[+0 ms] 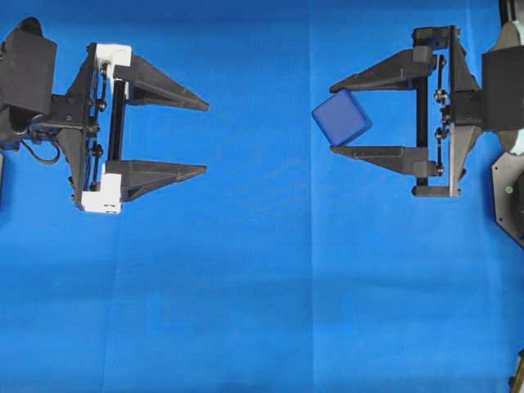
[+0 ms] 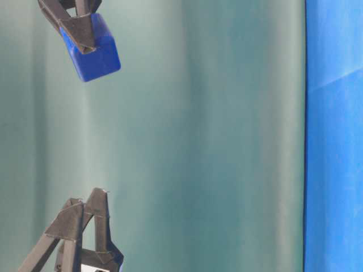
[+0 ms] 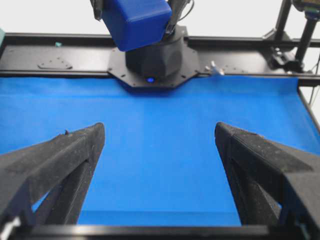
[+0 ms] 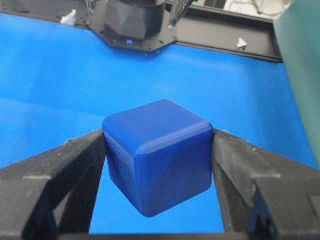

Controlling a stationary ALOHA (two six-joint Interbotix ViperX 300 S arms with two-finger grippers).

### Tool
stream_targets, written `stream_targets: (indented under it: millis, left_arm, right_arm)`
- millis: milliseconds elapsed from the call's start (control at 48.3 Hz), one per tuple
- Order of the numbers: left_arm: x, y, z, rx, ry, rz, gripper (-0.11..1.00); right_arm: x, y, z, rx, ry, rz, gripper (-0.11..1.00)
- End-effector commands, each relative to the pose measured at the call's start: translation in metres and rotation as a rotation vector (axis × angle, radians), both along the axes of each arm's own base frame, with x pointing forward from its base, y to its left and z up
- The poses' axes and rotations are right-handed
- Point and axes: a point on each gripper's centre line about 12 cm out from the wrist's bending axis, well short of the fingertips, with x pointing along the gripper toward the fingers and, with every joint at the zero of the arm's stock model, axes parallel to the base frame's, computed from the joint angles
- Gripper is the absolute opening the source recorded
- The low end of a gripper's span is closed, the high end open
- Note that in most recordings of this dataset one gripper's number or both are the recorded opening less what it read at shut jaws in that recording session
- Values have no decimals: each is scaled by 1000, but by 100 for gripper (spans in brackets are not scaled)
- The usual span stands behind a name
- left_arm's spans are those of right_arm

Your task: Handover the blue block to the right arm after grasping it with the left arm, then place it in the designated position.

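Overhead view: the right arm's gripper (image 1: 334,116), all black, has its two fingers closed against opposite corners of the blue block (image 1: 341,117), which sits at the fingertips, turned at an angle to them. The left arm's gripper (image 1: 205,137), with white end pieces, faces it from the left with its jaws spread wide and nothing between them; the two grippers are well apart over the blue cloth (image 1: 262,295). The right wrist view confirms what the overhead only suggests: the block (image 4: 157,155) is pinched on both sides by the fingers (image 4: 65,170), one corner edge toward the camera, clear of the cloth beneath. The left wrist view shows the empty spread fingers (image 3: 60,165) and, beyond them, the block (image 3: 137,21) held high in front of the opposite arm's base (image 3: 155,62). The table-level view alone shows the block (image 2: 93,54) in the air against a green backdrop (image 2: 198,141).
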Motion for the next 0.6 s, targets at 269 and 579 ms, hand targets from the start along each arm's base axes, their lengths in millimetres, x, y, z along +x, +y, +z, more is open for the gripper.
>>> stream_targets:
  millis: [269,579]
  left_arm:
    - [-1,-1,10,1,-31,-2,93]
    - [-1,-1,9,3,-29,-4,93]
  right_arm:
    - [-1,1,12,4,-34,3,47]
    - [-1,0,13,6,-33,0,47]
